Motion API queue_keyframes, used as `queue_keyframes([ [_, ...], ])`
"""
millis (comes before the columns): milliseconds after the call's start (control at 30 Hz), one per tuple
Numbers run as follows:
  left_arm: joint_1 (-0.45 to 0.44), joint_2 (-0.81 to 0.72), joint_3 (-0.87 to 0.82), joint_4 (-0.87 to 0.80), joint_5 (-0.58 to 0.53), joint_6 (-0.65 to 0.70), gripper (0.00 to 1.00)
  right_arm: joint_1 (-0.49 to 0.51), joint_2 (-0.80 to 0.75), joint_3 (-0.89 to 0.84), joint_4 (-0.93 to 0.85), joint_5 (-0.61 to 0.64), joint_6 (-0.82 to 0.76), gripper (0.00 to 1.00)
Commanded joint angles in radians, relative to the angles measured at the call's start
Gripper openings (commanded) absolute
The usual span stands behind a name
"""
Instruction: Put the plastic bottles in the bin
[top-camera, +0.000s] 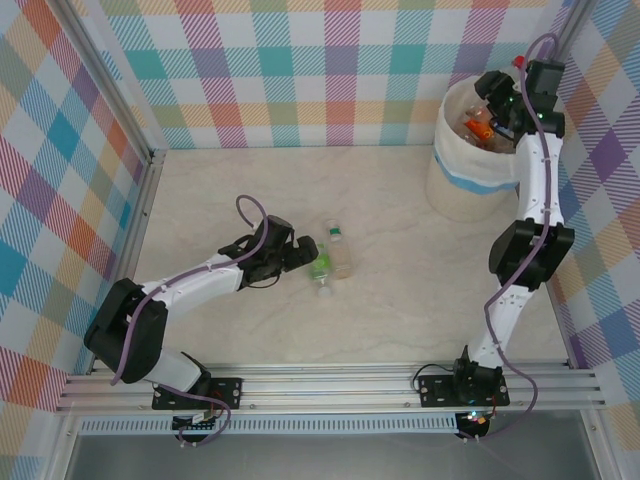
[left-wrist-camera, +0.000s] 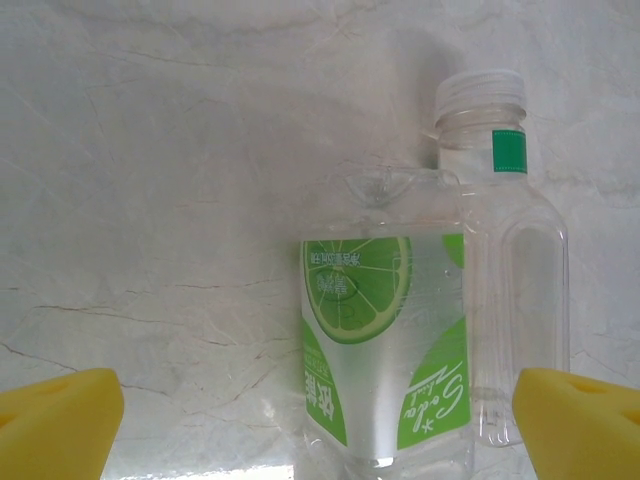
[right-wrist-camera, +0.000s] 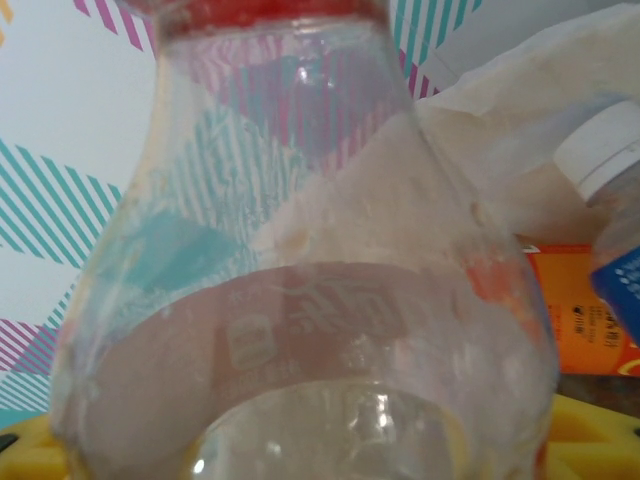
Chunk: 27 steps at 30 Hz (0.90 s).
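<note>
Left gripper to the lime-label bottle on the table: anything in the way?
Nothing visible stands between the open left gripper and the lime-label bottle. A clear white-capped bottle lies close alongside it, on its right in the wrist view, also inside the gripper's opening, so closing might catch both.

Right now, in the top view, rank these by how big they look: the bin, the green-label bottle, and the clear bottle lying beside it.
1. Bin: by far the largest.
2. Green-label bottle and clear bottle: lying side by side, they look about alike, so I won't rank one over the other.
</note>
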Motion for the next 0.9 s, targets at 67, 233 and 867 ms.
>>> queue_keyframes([
  [67,0.012,-0.041,-0.020,-0.026,-0.005,-0.006,1.00,0.007,0.062,0.102,-0.044,-0.015,0.129,0.65],
  [233,0.017,-0.059,-0.038,-0.022,-0.013,-0.010,1.00,0.007,0.086,0.131,-0.038,-0.016,0.177,0.73],
  [867,0.023,-0.072,-0.059,-0.006,-0.001,-0.015,1.00,0.027,0.038,0.130,-0.053,0.010,0.169,0.89],
])
